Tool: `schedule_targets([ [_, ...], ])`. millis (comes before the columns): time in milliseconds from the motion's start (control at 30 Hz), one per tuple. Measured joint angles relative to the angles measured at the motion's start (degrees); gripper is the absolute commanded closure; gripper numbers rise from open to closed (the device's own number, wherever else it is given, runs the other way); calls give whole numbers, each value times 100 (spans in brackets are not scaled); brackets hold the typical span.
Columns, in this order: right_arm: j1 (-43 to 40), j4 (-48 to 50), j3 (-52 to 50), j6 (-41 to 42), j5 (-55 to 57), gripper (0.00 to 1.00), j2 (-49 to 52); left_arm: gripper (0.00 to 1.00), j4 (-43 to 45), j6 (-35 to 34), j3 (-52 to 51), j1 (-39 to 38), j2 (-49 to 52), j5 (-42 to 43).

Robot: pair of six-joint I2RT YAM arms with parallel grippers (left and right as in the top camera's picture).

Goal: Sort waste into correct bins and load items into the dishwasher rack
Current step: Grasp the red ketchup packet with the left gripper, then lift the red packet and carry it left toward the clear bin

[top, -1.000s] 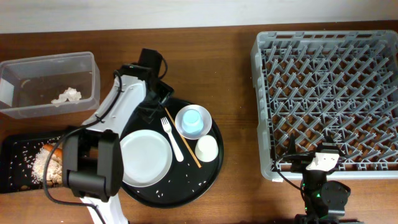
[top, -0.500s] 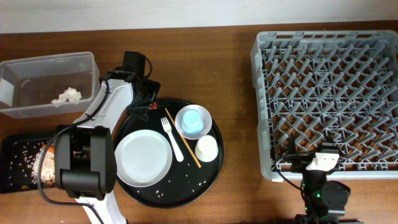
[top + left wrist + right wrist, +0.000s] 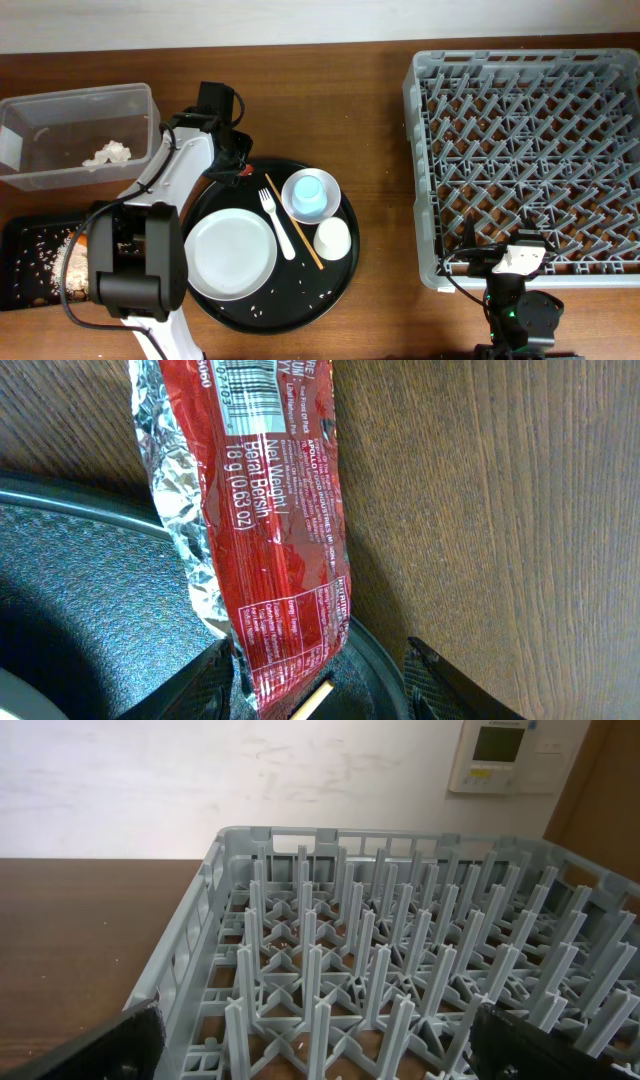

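Nearest me, my right claw (image 3: 315, 1025) reaches out level above the front part of the grey dishwasher rack (image 3: 425, 180), its fingers spread wide with nothing between them. On my left, at the near edge of the bench (image 3: 380, 150), lies the shallow black tray (image 3: 25, 250) with a heap of rice (image 3: 65, 265) in it, partly hidden under my left arm.

Just beyond, the round black tray (image 3: 335, 285) carries the white plate (image 3: 230, 255) on its near left side. To the plate's right lie the fork (image 3: 277, 222) and a thin wooden stick (image 3: 305, 243), side by side. Right of them stands the cream-white cup (image 3: 332, 238). Behind it the light-blue cup (image 3: 311, 192) sits inside the small white bowl (image 3: 290, 183).

At the round tray's far left rim my left claw (image 3: 318, 678) is half spread around the lower end of the red-and-silver snack wrapper (image 3: 265, 520). One finger is close against the wrapper, the other plainly apart, so it is not pinched. The wrapper lies across the rim, partly on the tray and partly on the wood.

Farther left stands the clear tub (image 3: 140, 110) with crumpled tissue (image 3: 107, 153) inside. The rack's pegs hold nothing.
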Motion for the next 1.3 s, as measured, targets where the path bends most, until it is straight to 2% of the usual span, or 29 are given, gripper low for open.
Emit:
schedule_targets([
  [100, 0, 0, 0, -2, 0, 1, 0, 50, 0, 0, -2, 0, 0, 0],
  [333, 0, 0, 0, -2, 0, 1, 0, 67, -2, 0, -2, -2, 0, 0],
  [467, 0, 0, 0, 2, 0, 1, 0, 67, -42, 2, -2, 0, 0, 0],
  [500, 0, 0, 0, 0, 0, 1, 0, 63, -50, 2, -2, 0, 0, 0],
  [833, 0, 0, 0, 0, 0, 1, 0, 64, 278, 4, -293, -2, 0, 26],
  [867, 0, 0, 0, 0, 0, 1, 0, 67, 278, 4, -293, -2, 0, 26],
  [1000, 0, 0, 0, 0, 0, 1, 0, 97, 278, 13, -295, -2, 0, 20],
  [1167, 0, 0, 0, -2, 0, 1, 0, 99, 247, 52, -297, -2, 0, 17],
  [1300, 0, 0, 0, 0, 0, 1, 0, 99, 245, 442, -297, -2, 0, 24],
])
